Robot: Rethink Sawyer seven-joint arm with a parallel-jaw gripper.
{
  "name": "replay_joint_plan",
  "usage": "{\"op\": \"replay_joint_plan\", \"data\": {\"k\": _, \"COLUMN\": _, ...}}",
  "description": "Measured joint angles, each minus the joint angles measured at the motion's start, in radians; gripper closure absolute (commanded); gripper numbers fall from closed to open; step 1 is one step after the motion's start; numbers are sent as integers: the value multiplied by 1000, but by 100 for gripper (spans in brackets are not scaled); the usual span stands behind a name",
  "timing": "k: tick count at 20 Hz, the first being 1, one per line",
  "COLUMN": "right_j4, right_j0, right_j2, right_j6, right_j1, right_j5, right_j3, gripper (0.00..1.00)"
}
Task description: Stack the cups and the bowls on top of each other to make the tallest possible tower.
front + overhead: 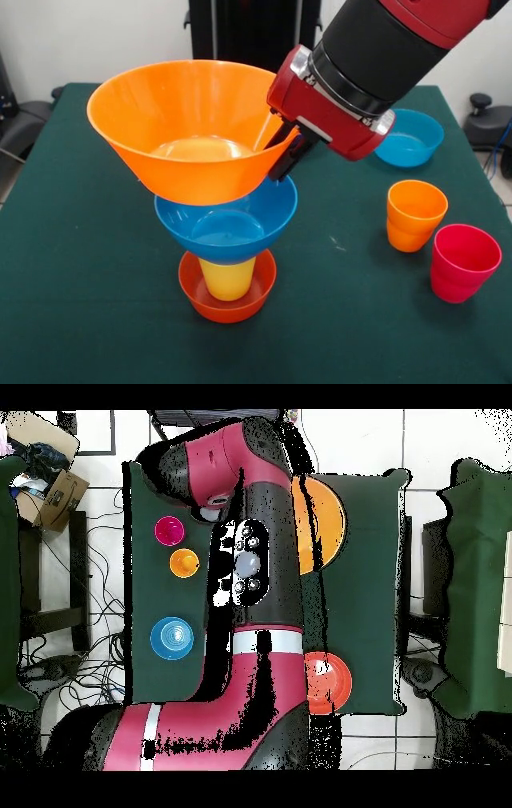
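Note:
In the front view the tower stands near the table's left front. A red-orange bowl (pixel 228 308) is at the bottom, a yellow cup (pixel 228 280) stands in it, a large blue bowl (pixel 240 214) sits on the cup, and the large light orange bowl (pixel 188 128) is held above the blue bowl, slightly tilted. My gripper (pixel 278 148) is at the orange bowl's right rim, shut on it, with one finger inside and one outside. In the overhead view only part of the orange bowl (pixel 325 524) shows beside my arm, and the gripper is hidden. No blue cup or purple bowl shows.
On the right in the front view are an orange cup (pixel 414 214), a pinkish red cup (pixel 464 262) and a small teal-blue bowl (pixel 410 138). The overhead view shows them too: the orange cup (pixel 184 563), the red cup (pixel 168 531) and the teal-blue bowl (pixel 172 638). It also shows a second red-orange bowl (pixel 328 682).

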Motion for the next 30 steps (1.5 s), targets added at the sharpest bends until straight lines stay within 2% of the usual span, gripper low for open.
{"op": "replay_joint_plan", "data": {"k": 30, "right_j4": 19, "right_j0": 3, "right_j2": 0, "right_j6": 0, "right_j1": 7, "right_j5": 0, "right_j3": 0, "gripper": 100}}
